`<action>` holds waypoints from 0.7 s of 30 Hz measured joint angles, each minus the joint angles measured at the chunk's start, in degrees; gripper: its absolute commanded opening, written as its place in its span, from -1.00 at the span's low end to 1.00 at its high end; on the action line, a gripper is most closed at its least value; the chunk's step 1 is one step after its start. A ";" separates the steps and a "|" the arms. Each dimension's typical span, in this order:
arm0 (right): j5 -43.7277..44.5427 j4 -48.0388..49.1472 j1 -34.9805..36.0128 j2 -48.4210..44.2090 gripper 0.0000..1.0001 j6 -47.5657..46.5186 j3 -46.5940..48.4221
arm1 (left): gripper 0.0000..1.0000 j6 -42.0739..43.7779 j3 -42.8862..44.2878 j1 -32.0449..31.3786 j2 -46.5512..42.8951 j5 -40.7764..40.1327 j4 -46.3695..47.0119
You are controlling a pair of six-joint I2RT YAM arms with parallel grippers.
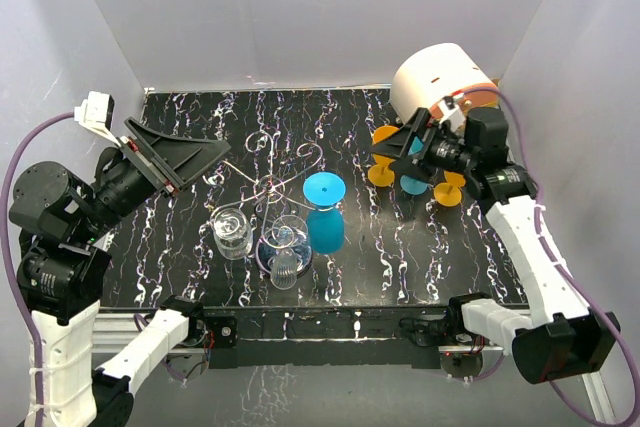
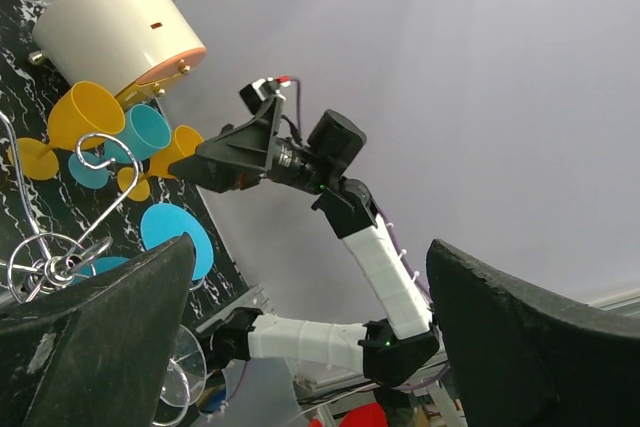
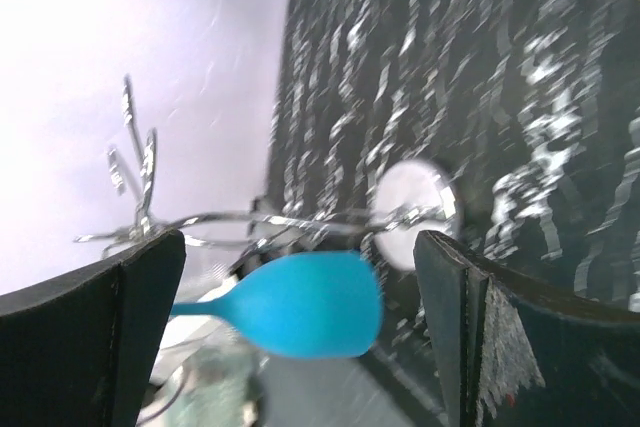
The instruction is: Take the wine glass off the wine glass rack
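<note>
The silver wire wine glass rack (image 1: 272,183) stands mid-table on its round shiny base (image 3: 410,202). A blue wine glass (image 1: 324,213) hangs upside down from its right arm, with two clear glasses (image 1: 232,232) (image 1: 285,253) on the near arms. My right gripper (image 1: 392,155) is open and empty, right of the rack and apart from it. In the right wrist view the blue glass (image 3: 300,305) shows between my fingers (image 3: 480,337), still at a distance. My left gripper (image 1: 215,157) is open and empty, left of the rack. Its fingers (image 2: 90,337) frame my right arm.
A white cylinder (image 1: 440,82) lies at the back right. Two yellow glasses (image 1: 383,172) and a teal glass (image 1: 413,183) sit under my right gripper. White walls enclose the black marbled table (image 1: 350,267) on three sides.
</note>
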 measured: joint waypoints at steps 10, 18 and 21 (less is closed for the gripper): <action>-9.07 8.68 10.71 1.36 0.42 15.61 -1.25 | 0.97 -0.44 -1.55 0.02 -0.42 1.31 0.79; -9.44 10.84 16.96 1.77 -0.11 18.88 -0.92 | 0.97 -0.92 -1.75 0.00 -0.46 2.01 1.49; -9.25 10.93 17.99 2.10 -0.30 19.23 -0.92 | 0.97 -1.55 -2.51 0.00 -0.68 2.08 2.03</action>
